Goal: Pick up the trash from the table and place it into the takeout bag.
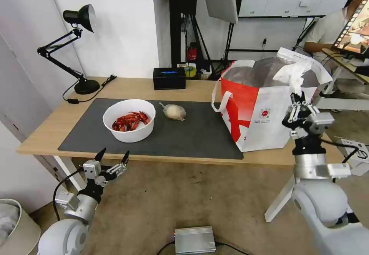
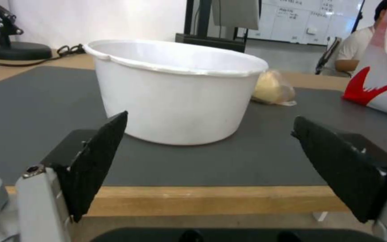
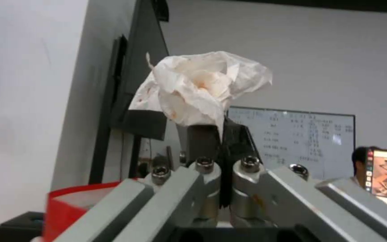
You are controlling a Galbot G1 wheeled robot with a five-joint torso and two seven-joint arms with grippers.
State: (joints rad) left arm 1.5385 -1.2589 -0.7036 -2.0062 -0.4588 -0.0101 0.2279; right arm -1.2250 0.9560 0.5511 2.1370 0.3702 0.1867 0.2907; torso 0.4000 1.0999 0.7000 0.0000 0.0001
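Two trash items sit left of our takeout bag [image 1: 265, 109]: one crayfish bowl [image 1: 129, 120], one small bag [image 1: 174, 111]; our right gripper [image 1: 298, 93] pinches one tissue [image 1: 294, 74] beside the takeout bag's rim, our left gripper [image 1: 113, 156] gapes empty.

mat [image 1: 200, 132] mid holds small bag | bowl [image 1: 129, 120] blocks L | bag [image 1: 265, 105] blocks R

The table [image 1: 200, 88] carries a dark grey mat [image 1: 200, 132], takeout bag [image 1: 261, 120], desk lamp [image 1: 82, 51] and black box [image 1: 169, 78].
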